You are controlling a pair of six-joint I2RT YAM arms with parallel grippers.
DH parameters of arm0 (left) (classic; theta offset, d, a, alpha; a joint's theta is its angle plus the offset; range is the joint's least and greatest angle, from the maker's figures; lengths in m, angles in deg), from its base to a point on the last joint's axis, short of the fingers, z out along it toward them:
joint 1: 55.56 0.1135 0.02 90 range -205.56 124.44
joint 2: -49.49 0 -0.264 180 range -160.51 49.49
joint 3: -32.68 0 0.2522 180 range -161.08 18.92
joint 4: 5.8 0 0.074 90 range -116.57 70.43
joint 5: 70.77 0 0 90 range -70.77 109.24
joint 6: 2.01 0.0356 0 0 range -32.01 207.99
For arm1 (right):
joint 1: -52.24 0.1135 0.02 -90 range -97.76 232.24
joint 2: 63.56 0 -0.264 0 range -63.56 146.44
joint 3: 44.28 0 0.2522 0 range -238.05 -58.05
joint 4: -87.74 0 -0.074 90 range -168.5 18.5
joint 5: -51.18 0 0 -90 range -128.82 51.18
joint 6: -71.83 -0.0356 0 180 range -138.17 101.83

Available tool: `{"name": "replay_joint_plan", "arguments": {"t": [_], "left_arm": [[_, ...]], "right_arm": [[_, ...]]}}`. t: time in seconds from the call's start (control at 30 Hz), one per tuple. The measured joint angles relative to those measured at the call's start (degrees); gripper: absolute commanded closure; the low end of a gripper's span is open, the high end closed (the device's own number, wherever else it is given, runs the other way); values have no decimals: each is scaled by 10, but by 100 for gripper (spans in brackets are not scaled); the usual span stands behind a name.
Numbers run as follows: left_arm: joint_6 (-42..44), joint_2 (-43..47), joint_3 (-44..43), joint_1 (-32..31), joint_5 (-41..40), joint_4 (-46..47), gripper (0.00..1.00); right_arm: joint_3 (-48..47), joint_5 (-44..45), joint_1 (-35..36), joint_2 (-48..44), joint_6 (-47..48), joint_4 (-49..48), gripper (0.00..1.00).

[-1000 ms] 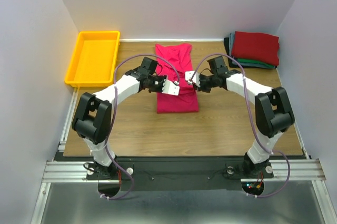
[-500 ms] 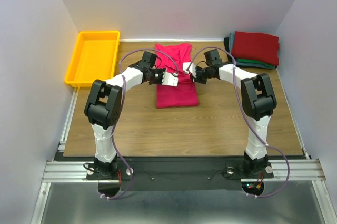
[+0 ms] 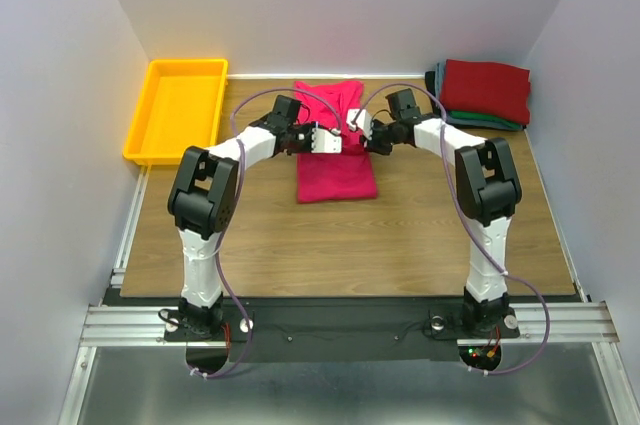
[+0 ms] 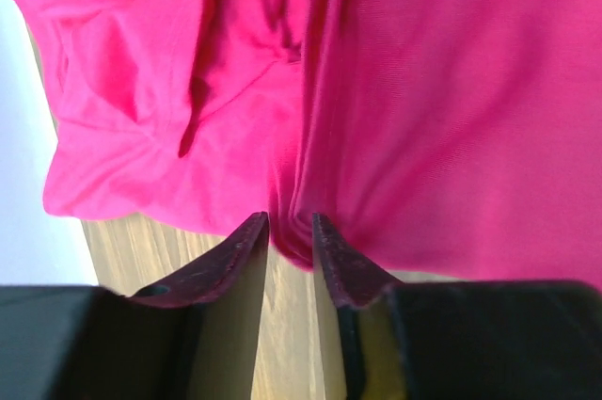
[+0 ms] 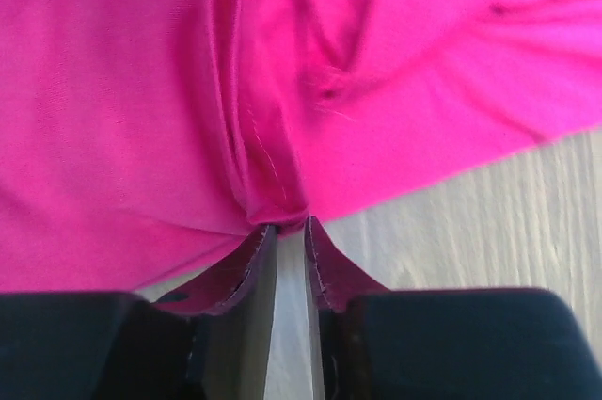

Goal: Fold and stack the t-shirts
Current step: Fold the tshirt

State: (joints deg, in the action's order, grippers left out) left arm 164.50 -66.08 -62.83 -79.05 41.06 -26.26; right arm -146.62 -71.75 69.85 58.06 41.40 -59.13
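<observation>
The crimson t-shirt (image 3: 335, 177) lies partly folded lengthwise at the middle back of the wooden table (image 3: 400, 235). My left gripper (image 3: 322, 138) is opening at a fold at the shirt's left edge; the left wrist view shows cloth (image 4: 423, 89) at the jaw tips. My right gripper (image 3: 360, 132) is starting to open at a fold at its right edge; the right wrist view shows cloth (image 5: 113, 89) bunched at the jaw tips (image 5: 287, 229). A folded stack stands at the back right, with a dark red shirt (image 3: 487, 87) on top, over a teal-green one (image 3: 492, 123) and a dark one (image 3: 433, 80).
A yellow plastic tray (image 3: 186, 65) sits at the back left corner. White walls close in the table on the left, back and right. Bare wood shows in front of the shirt.
Both grippers have moved toward the back of the table, pulling the pinched shirt folds with them. The shirt's near edge has slid slightly back.
</observation>
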Motion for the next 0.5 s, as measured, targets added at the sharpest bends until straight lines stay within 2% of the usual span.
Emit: {"name": "replay_joint_plan", "arguments": {"t": [0.03, 0.13, 0.23, 0.3, 0.33, 0.4, 0.5], "left_arm": [[-14, -5, -8, 2, -4, 0, 54], [-52, -8, -26, 9, -9, -3, 53], [-110, -8, -53, 23, -8, -11, 53], [-159, -8, -80, 41, 0, -23, 54], [-183, -8, -93, 52, 9, -28, 56], [-237, -3, -110, 69, 35, -45, 60], [-309, 18, -108, 92, 91, -84, 60]], "right_arm": [[-7, 12, 0, 3, -15, 0, 68], [-25, 35, -5, 4, -64, 0, 53], [-52, 59, -16, 3, -135, -4, 50], [-61, 68, -24, 0, -174, -5, 52], [-64, 72, -29, -3, -198, -4, 58], [-64, 69, -34, -12, -240, 2, 62], [-72, 35, -41, -28, -300, 31, 67]]}}
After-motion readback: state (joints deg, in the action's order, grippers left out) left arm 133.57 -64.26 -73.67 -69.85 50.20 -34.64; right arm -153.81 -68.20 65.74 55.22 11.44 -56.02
